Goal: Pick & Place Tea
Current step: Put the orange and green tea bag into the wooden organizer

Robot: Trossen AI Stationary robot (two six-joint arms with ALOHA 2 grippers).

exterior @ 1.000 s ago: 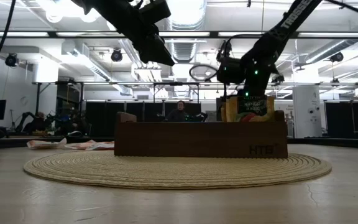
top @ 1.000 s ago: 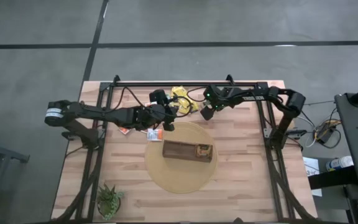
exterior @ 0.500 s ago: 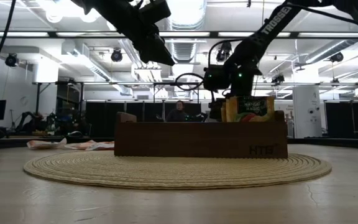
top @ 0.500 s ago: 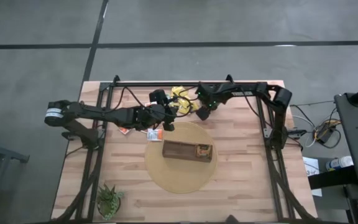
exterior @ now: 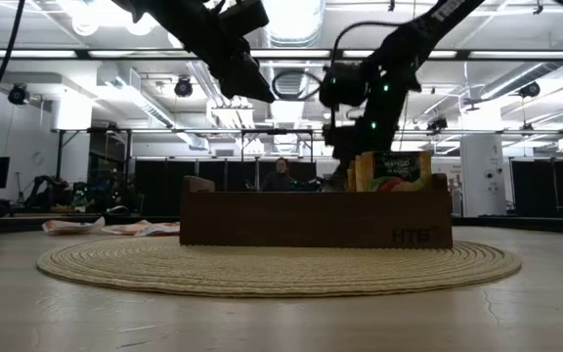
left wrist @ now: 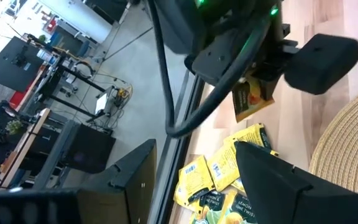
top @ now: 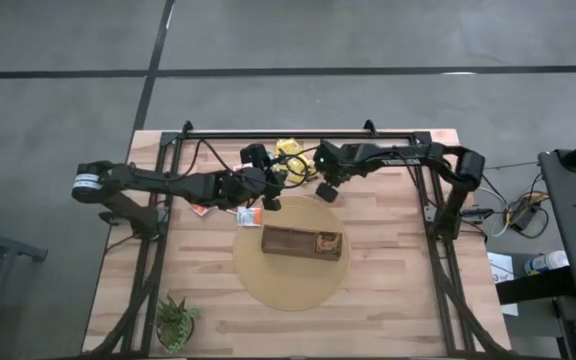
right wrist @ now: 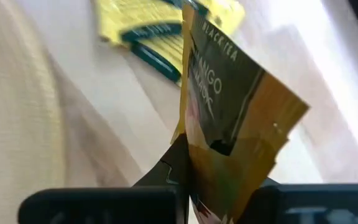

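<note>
Right gripper (right wrist: 188, 171): fingers pressed together on a dark green and orange tea sachet (right wrist: 229, 118), which is pinched by its lower edge and held clear of the desk (top: 388, 290); printed words "MANGO" and "BLACK TEA" can be read on it in the right wrist view; seen in the high view at the back of the desk, just behind the round woven mat (top: 288, 285)
Left gripper (left wrist: 197, 177): fingers spread wide with nothing between them; held above the desk beside the loose pile, at the mat's back-left edge
Yellow sachets (left wrist: 219, 171): a loose pile lying flat on the wood near the back rail, between the two grippers; the held sachet (left wrist: 252, 99) is seen hanging above them in the left wrist view
Brown box (top: 302, 243): long and compartmented, resting on the mat; one end is seen holding upright sachets (exterior: 391, 170) in the low view
Flat sachets (top: 223, 212): a few lying on the desk to the left of the mat
Potted plant (top: 176, 322): at the front-left corner of the desk, well apart from the box
</note>
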